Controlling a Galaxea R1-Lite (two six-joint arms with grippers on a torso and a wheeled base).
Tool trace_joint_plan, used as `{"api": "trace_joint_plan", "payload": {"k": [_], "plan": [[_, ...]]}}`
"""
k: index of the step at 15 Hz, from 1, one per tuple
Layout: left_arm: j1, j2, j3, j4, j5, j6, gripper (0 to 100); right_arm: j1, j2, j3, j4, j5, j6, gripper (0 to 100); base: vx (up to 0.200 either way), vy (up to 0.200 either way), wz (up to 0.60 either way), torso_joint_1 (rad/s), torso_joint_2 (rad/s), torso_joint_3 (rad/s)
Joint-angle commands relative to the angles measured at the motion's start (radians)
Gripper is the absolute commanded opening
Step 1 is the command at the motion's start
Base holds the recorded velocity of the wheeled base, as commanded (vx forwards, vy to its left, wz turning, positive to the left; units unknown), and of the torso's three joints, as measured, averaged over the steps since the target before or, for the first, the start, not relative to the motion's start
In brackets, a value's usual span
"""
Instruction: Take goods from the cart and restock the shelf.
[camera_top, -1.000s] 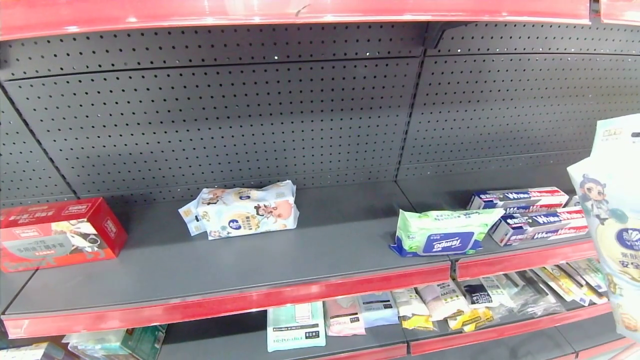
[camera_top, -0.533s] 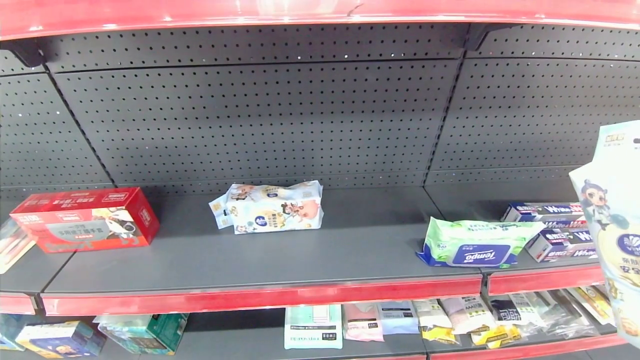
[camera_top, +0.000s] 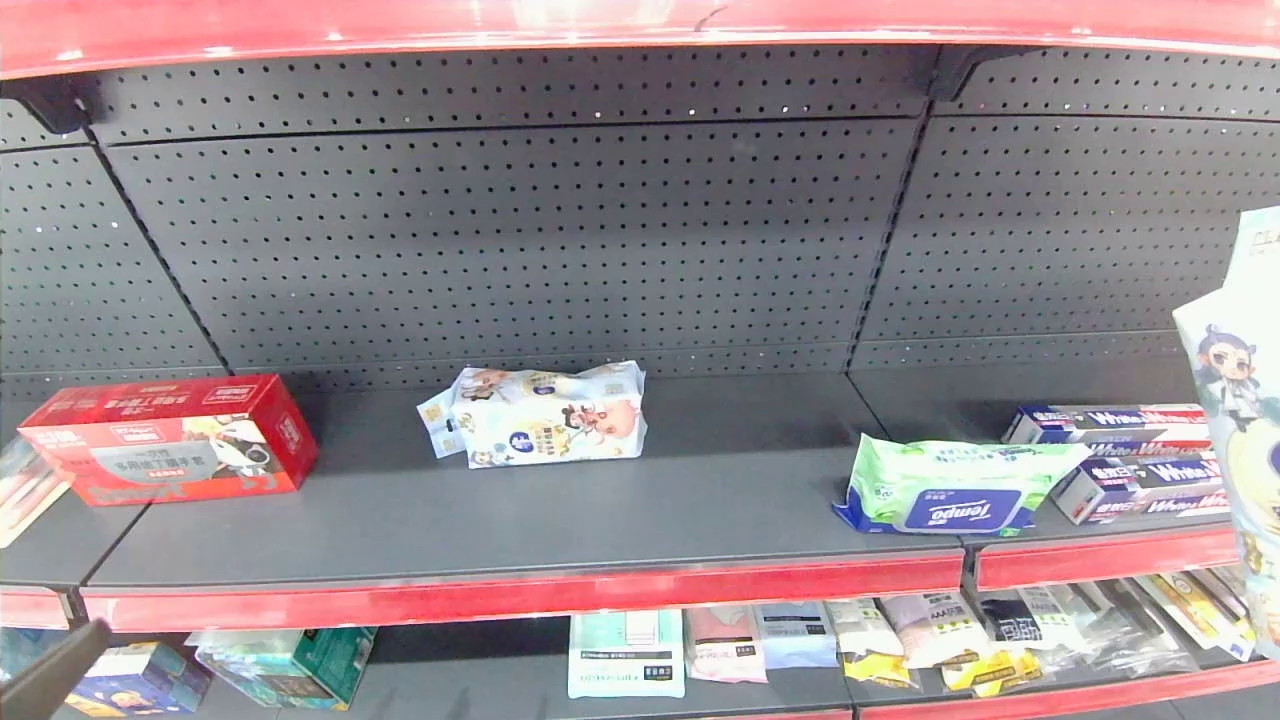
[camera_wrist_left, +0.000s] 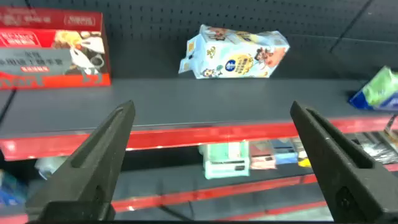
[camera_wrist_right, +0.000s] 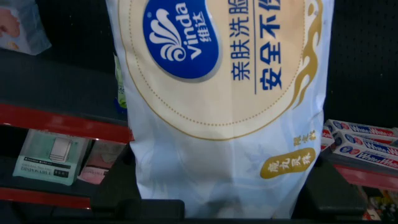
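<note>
Tissue pack (camera_top: 1240, 430) shifted rightward and up, left fingers (camera_top: 55, 660) risen at lower left

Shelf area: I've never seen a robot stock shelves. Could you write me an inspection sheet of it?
Surface: dark shelf with red front edge, goods spaced apart along it.
Job's things: large white pack held up at the right; cartoon-printed pack, red box, green wipes pack and toothpaste boxes lying on the shelf.
Clutter: small packets on the lower shelf.
Grippers: left gripper open and empty; right gripper shut on the large white pack.
Cables: nothing seen.
Surroundings: perforated back panel.
</note>
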Motion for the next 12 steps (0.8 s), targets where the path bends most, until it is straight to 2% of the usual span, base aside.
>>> {"api": "trace_joint_plan", "payload": {"k": [1, 2, 3, 4, 5, 6, 8, 9, 10, 11, 12], "plan": [[0.013, 0.234, -0.059, -0.006, 0.039, -0.041, 100, -0.002, -0.002, -0.005, 0.001, -0.001, 0.000, 0, 0.000, 0.000, 0.00, 0.000, 0.00, 0.000], [0.032, 0.300, -0.062, -0.016, 0.092, -0.041, 100, -0.005, -0.011, -0.003, 0.003, -0.024, 0.000, 0, 0.000, 0.000, 0.00, 0.000, 0.00, 0.000], [0.032, 0.300, -0.062, -0.016, 0.092, -0.041, 100, -0.005, -0.011, -0.003, 0.003, -0.024, 0.000, 0, 0.000, 0.000, 0.00, 0.000, 0.00, 0.000], [0.064, 0.407, -0.062, -0.095, 0.081, -0.016, 100, -0.005, -0.010, -0.002, 0.003, -0.040, 0.001, 0, 0.000, 0.000, 0.00, 0.000, 0.00, 0.000], [0.076, 0.470, -0.062, -0.146, 0.039, 0.022, 100, -0.006, -0.001, -0.003, 0.004, -0.040, 0.000, 0, 0.000, 0.000, 0.00, 0.000, 0.00, 0.000], [0.093, 0.504, -0.062, -0.186, -0.029, 0.062, 100, -0.006, 0.006, -0.003, 0.004, -0.041, 0.000, 0, 0.000, 0.000, 0.00, 0.000, 0.00, 0.000], [0.177, 0.599, -0.064, -0.235, -0.205, 0.194, 100, -0.006, 0.018, -0.003, 0.004, -0.043, 0.000, 0, 0.000, 0.000, 0.00, 0.000, 0.00, 0.000], [0.213, 0.637, -0.064, -0.253, -0.268, 0.249, 100, -0.006, 0.021, -0.003, 0.003, -0.043, 0.001, 0, 0.000, 0.000, 0.00, 0.000, 0.00, 0.000], [0.305, 0.765, -0.075, -0.332, -0.409, 0.410, 100, -0.006, 0.022, -0.006, 0.003, -0.043, 0.000, 0, 0.000, 0.000, 0.00, 0.000, 0.00, 0.000], [0.355, 0.861, -0.105, -0.376, -0.474, 0.509, 100, -0.006, 0.022, -0.005, 0.004, -0.043, 0.000, 0, 0.000, 0.000, 0.00, 0.000, 0.00, 0.000], [0.392, 0.955, -0.164, -0.405, -0.537, 0.585, 100, -0.006, 0.022, -0.003, 0.004, -0.043, 0.001, 0, 0.000, 0.000, 0.00, 0.000, 0.00, 0.000]]}}
